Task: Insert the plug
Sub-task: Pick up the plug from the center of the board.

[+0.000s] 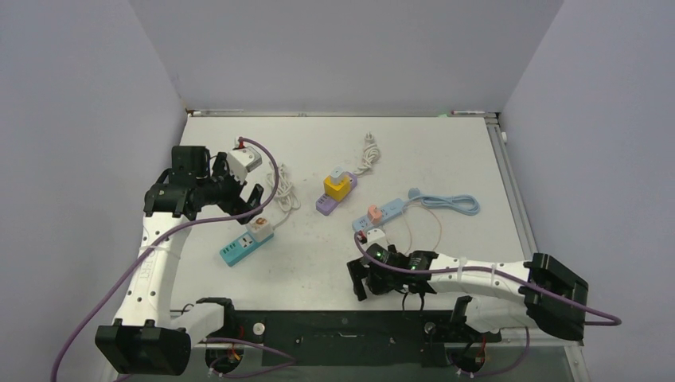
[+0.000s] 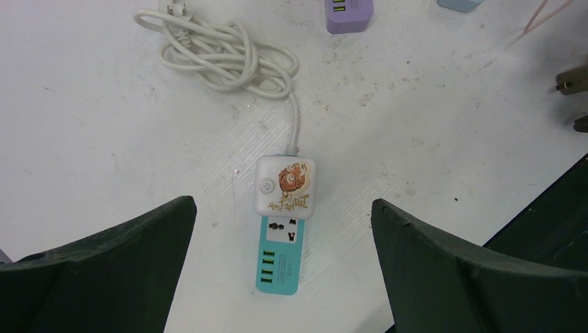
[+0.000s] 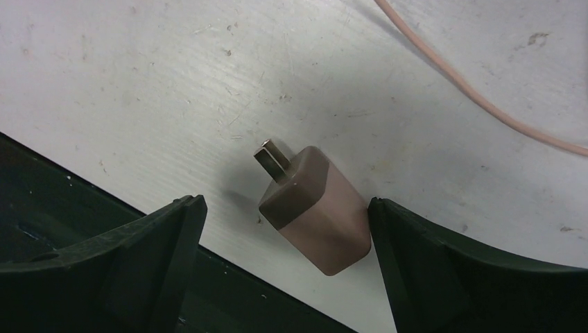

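Note:
A pinkish-brown plug (image 3: pixel 322 222) lies flat on the white table, its metal prongs (image 3: pixel 272 159) pointing up-left in the right wrist view. My right gripper (image 3: pixel 286 202) is open around it; the right fingertip (image 3: pixel 388 229) touches the plug's side and the left fingertip stands clear. In the top view this gripper (image 1: pixel 368 280) sits low at the table's near edge and hides the plug. The teal power strip (image 2: pixel 281 257) with a white tiger-printed head (image 2: pixel 285 194) lies under my open, empty left gripper (image 2: pixel 283 203), its socket (image 2: pixel 283 229) uncovered. In the top view the left gripper (image 1: pixel 243 199) hovers high above the strip (image 1: pixel 245 243).
The table's dark front edge (image 3: pixel 69 229) runs right beside the plug. A thin pink cable (image 3: pixel 485 104) crosses behind it. A coiled white cord (image 2: pixel 222 55) leads from the teal strip. A yellow cube on a purple strip (image 1: pixel 334 191) and a blue-pink strip (image 1: pixel 386 211) lie mid-table.

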Tool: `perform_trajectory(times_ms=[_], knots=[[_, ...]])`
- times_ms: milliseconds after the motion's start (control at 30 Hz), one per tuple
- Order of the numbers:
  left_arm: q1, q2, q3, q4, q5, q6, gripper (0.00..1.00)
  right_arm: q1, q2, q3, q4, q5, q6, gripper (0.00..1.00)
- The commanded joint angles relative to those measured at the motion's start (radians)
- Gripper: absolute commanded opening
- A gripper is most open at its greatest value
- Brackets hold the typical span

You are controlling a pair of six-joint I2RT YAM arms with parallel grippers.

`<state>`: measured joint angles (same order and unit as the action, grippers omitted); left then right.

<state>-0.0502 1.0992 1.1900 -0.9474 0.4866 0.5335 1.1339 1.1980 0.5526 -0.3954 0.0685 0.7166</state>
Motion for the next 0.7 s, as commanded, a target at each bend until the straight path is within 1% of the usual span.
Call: perform_trajectory(times_ms=[0,133,233,333,467,567,600,667], knots=[[0.004,-0.016,0.003,0.014,0.021,0.007,0.96,0.012,0.039,0.06,0.012,-0.035,-0.01,0.92],[0.004,-0.013,0.004,0.018,0.023,0.005,0.96,0.018,0.024,0.063,-0.048,-0.014,-0.006,0.86],[0.004,-0.009,0.005,0.018,0.023,0.003,0.96,0.018,0.0,0.056,-0.068,0.034,-0.002,0.83],[0.004,-0.009,-0.003,0.018,0.019,0.004,0.96,0.018,0.001,0.062,-0.072,0.079,0.002,0.74],[0.004,-0.005,-0.018,0.002,0.003,0.024,0.96,0.017,0.022,0.064,-0.059,0.105,0.004,0.51],[0.004,0.012,-0.031,-0.018,-0.022,0.047,0.96,0.018,0.035,0.061,-0.037,0.111,-0.002,0.44],[0.005,0.021,-0.034,-0.024,-0.029,0.052,0.96,0.018,0.037,0.062,-0.03,0.112,-0.006,0.39],[0.006,0.037,-0.04,-0.037,-0.038,0.063,0.96,0.018,0.031,0.067,-0.015,0.109,-0.015,0.27]])
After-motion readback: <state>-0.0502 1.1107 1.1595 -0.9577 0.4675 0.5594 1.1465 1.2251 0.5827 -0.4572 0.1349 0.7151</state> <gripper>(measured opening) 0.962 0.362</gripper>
